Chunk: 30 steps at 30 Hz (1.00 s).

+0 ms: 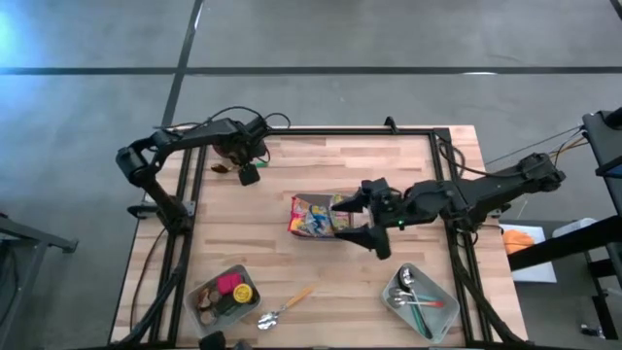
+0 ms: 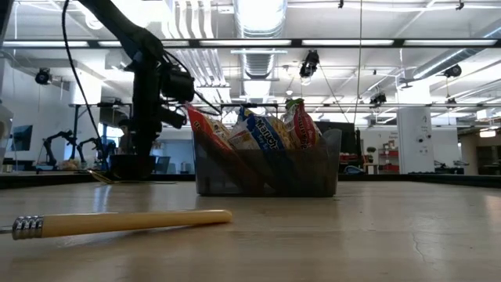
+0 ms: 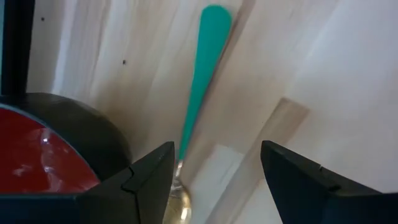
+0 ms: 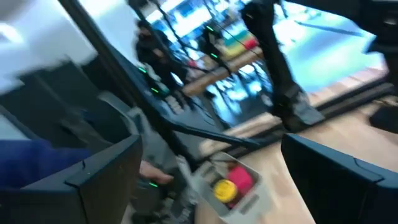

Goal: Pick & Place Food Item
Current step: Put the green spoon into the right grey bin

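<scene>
While my right gripper [image 1: 356,221] is high above the right side of the dark snack-packet bin [image 1: 316,216], fingers spread, my left gripper [image 1: 249,173] hangs open above a teal-handled spoon [image 3: 202,81].

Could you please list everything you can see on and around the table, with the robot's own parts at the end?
Snack packets: several, red, yellow and blue, upright in a dark bin at the table's middle.
Bin: one, dark see-through, table's middle.
Left tray: one, grey, near left corner, holding pink, yellow and brown pieces.
Right tray: one, grey, near right corner, holding cutlery.
Spoon: one, tan handle, metal bowl, between the trays.
Green-handled utensil: one, beside a dark bowl.
Bowl: one, dark outside, red inside, far left corner.
Table: one, light wood.
Left gripper: open, over the far left corner.
Right gripper: open, high above the bin's right side.
</scene>
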Motion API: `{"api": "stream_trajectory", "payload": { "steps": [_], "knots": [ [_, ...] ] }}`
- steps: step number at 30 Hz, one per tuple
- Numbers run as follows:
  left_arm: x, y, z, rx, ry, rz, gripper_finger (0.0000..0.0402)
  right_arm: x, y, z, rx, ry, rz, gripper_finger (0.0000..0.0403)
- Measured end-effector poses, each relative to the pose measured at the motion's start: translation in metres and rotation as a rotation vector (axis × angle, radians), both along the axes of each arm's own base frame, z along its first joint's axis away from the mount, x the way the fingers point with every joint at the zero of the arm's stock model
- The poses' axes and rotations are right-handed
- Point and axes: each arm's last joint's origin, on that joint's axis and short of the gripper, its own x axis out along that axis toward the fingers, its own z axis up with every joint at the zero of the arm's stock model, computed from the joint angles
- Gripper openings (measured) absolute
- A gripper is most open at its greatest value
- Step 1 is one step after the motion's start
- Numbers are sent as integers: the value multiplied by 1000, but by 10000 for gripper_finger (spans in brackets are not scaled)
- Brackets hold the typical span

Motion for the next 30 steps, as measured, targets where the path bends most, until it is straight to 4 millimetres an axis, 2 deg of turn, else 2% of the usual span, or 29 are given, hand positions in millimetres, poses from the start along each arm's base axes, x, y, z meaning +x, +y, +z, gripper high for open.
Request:
{"api": "stream_trajectory", "payload": {
  "steps": [5,13,19,30],
  "knots": [
    [1,3,-11,-1,63,-45,241,-12,-3,-5,51,-110,49,380],
    [4,9,-28,8,134,-79,241,-16,-4,-6,80,-128,52,380],
    [5,11,-42,-12,170,-34,241,-16,-3,-1,85,-144,80,380],
    [4,15,-45,-1,184,-16,241,-17,-2,7,91,-165,105,380]
  ]
}}
